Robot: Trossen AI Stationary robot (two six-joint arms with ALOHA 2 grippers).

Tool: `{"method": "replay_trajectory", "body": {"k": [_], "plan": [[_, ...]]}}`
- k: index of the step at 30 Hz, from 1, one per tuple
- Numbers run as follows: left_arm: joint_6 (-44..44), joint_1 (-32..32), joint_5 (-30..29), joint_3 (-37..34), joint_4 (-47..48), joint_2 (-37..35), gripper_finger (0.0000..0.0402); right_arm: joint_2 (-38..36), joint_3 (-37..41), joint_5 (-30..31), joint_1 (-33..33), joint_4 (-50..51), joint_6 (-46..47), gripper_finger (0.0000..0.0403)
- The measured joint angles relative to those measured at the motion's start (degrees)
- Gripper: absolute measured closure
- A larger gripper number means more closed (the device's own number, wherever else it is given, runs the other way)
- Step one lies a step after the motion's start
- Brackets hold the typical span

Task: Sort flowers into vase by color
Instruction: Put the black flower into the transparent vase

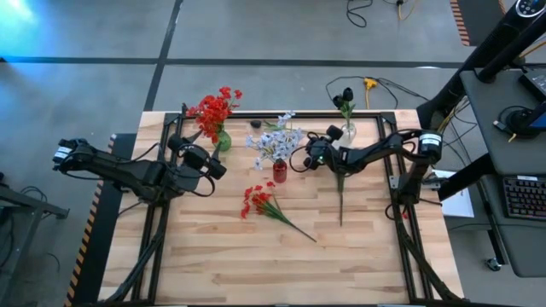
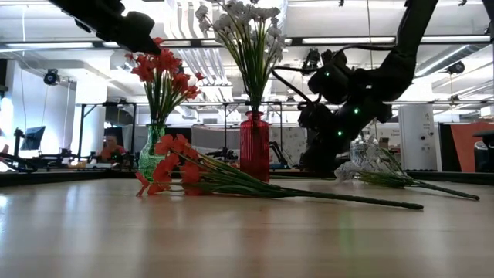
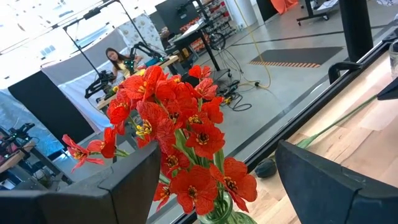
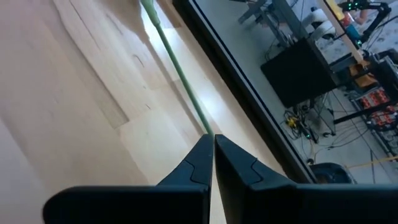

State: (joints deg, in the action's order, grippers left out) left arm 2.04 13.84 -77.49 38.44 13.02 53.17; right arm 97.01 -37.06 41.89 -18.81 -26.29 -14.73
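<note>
Red flowers [image 1: 213, 109] stand in a green vase [image 1: 223, 141] at the far left. Pale blue-white flowers [image 1: 275, 141] stand in a red vase [image 1: 279, 172] at the middle, and dark buds [image 1: 344, 99] in a clear vase [image 1: 348, 132] at the far right. A bunch of red flowers [image 1: 260, 202] lies flat at the table's middle. A green-stalked flower [image 1: 341, 200] lies right of it, its bloom hidden by my right arm. My right gripper [image 4: 211, 140] is shut on the stalk of a dark bud lying near the far edge. My left gripper [image 3: 217, 149] hovers open, level, just short of the red flowers [image 3: 186, 143]. My right gripper pinches the thin green stalk [image 4: 205, 127] between its two fingers, at their free ends. The place lies near the stalk's far end [image 1: 339, 173]. The fingers slant downward and run roughly along the stalk. The rest of the stalk [image 2: 432, 188] runs left along the far edge to the dark bud.
A black frame [image 1: 256, 115] rims the table's far edge and sides. The held stalk's dark bud [image 1: 254, 124] lies near the far edge. Bare wood [image 1: 256, 264] fills the near half. A desk with a keyboard [image 1: 522, 196] stands beyond the right edge. A person [image 3: 115, 59] sits far behind.
</note>
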Motion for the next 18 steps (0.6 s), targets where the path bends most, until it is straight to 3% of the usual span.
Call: {"method": "replay_trajectory", "body": {"k": [18], "plan": [[0.0, 0.0, 0.0, 0.0, 0.3, 0.0, 0.0108, 3.6, -0.2, 0.1, -1.4, -3.2, 4.0, 0.0394]]}}
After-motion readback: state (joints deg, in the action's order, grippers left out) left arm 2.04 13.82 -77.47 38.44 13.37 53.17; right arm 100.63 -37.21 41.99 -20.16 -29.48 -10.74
